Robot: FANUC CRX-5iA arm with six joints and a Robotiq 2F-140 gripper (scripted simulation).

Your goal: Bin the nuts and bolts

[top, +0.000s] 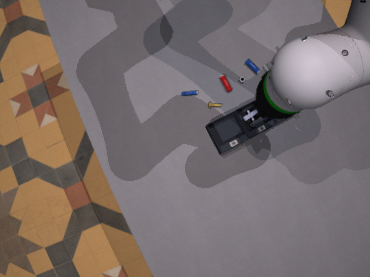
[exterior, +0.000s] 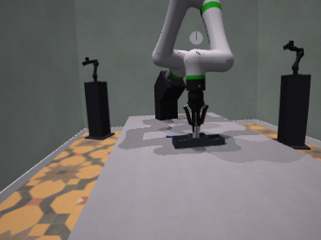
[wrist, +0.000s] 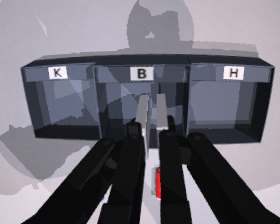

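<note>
The top camera looked straight down from high up, with the table's left edge running slantwise. The exterior camera stood low past the table's near edge, far back, facing the arm. The wrist camera looked close along the gripper (wrist: 151,118). All three showed the bin (top: 226,129).

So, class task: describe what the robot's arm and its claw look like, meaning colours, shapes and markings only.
The arm is glossy white, built of rounded tubular segments with bright green bands at the joints and small dark screw dots on the bulbous casing. Its base is black. The claw is black, with angular linked bars ending in slim pale grey fingertips.
</note>
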